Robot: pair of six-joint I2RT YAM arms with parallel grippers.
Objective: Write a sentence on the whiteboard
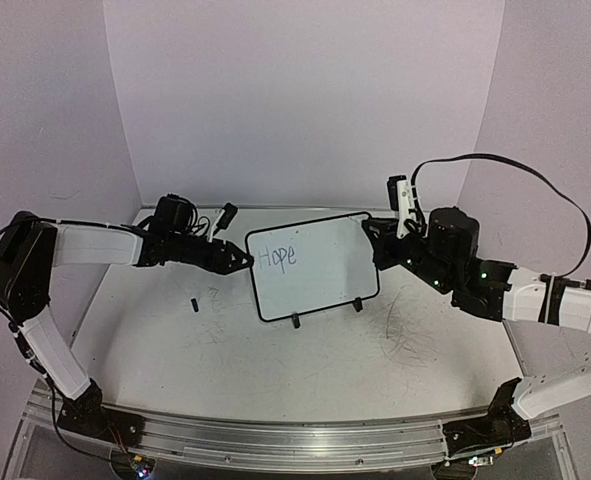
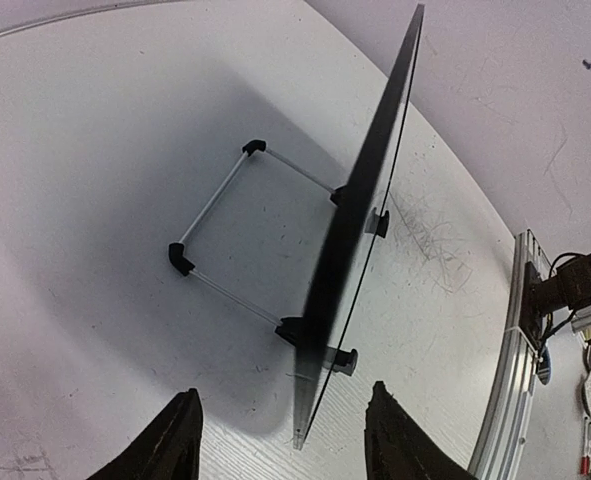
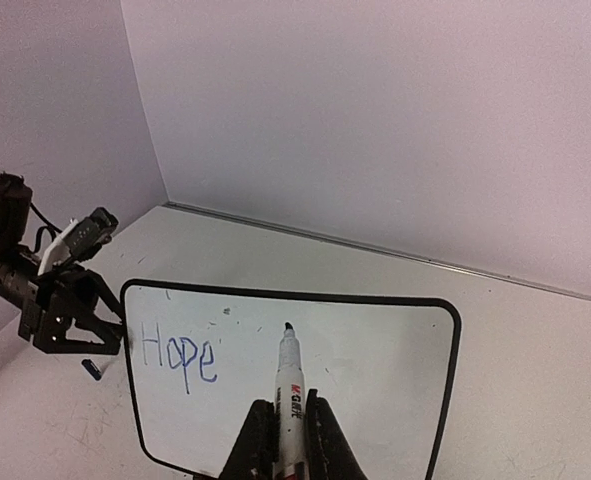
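White table (image 1: 275, 385), read left to right. Left gripper (image 2: 285, 395): its fingers are spread wide to either side of the near edge of the whiteboard (image 2: 351, 240), with a gap on both sides, so the board is straddled and not clamped. A small black piece (image 1: 193, 303), perhaps a pen cap, lies on the table near that gripper. The whiteboard stands tilted on its wire stand (image 2: 220, 200) at mid-table, between the two arms. Sentence (image 1: 276, 258): only "Hope" in blue at the board's upper left, so most of the writing is judged not yet done. Marker (image 3: 288, 360): it points tip-first at the board just right of that word, and whether the tip touches cannot be told. Right gripper (image 3: 287, 400): closed tight on the marker's barrel.

Risks:
- With no firm hold at the left, pen pressure could push the light board back or twist it on its feet, skewing the letters.
- Too light a touch would leave broken strokes.
- The marker could slip between the fingers.
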